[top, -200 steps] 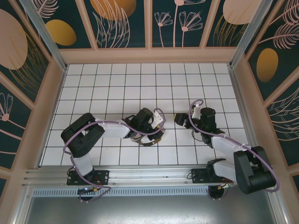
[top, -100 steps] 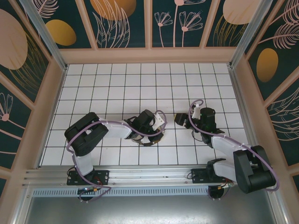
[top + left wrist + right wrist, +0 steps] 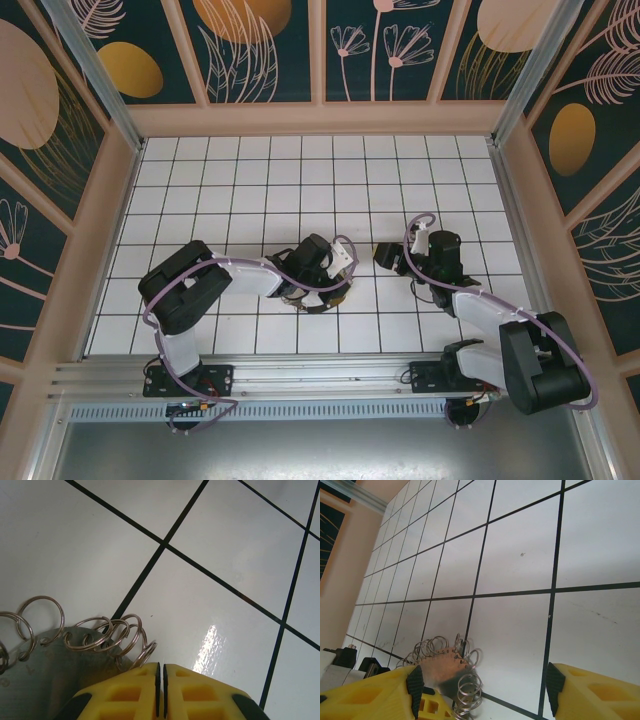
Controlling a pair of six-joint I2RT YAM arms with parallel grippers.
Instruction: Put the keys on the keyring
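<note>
Several steel keyrings (image 3: pixel 117 635) hang round the rim of a round metal disc (image 3: pixel 45 675) lying on the white tiles. My left gripper (image 3: pixel 161 666) is low at the disc's edge, its yellow jaws shut to a thin slit. One ring touches the tip of its left finger; whether that ring is pinched I cannot tell. From above, the left gripper (image 3: pixel 318 294) covers most of the disc. My right gripper (image 3: pixel 485 682) stands open just right of the disc (image 3: pixel 442 667) and its keyrings (image 3: pixel 470 687), with nothing between its pads. The keys are out of view.
The floor is white tile with black grid lines (image 3: pixel 300 190). Pink-framed wall panels (image 3: pixel 320 118) close in the back and both sides. The right gripper (image 3: pixel 386 257) is about one tile to the right of the left one.
My left gripper's jaws have closed beside the ring disc, and its arm has shifted slightly. The right arm has stayed in place.
</note>
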